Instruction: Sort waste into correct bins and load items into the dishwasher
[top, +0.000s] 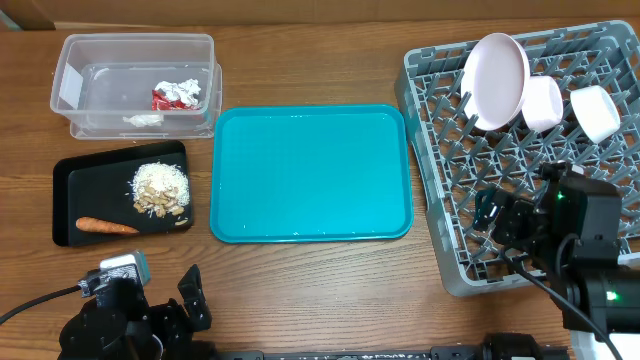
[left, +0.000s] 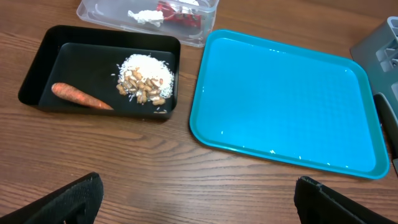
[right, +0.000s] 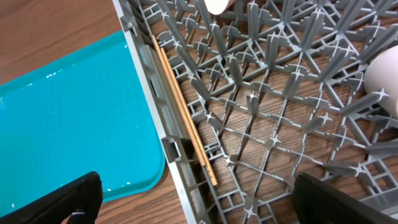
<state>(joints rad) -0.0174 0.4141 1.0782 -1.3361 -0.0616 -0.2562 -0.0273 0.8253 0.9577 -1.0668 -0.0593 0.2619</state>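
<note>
Final step seemed done: thin wooden chopsticks lay inside large grey plastic dish rack, along its wall beside teal tray. Right gripper hung over rack, left gripper well apart from rack; both spread, empty. Next move: probably only retracting.

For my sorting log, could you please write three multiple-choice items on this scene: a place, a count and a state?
1. Where does the carrot lie? A clear tub; B black tray; C teal tray.
2. How many white dishes stand in the dish rack? A one; B four; C five.
3. The right gripper is: A open; B gripping chopsticks; C gripping the carrot.
Answers: 1 B, beside the food scraps; 2 B, plate, three bowls; 3 A, fingers wide apart.
</note>
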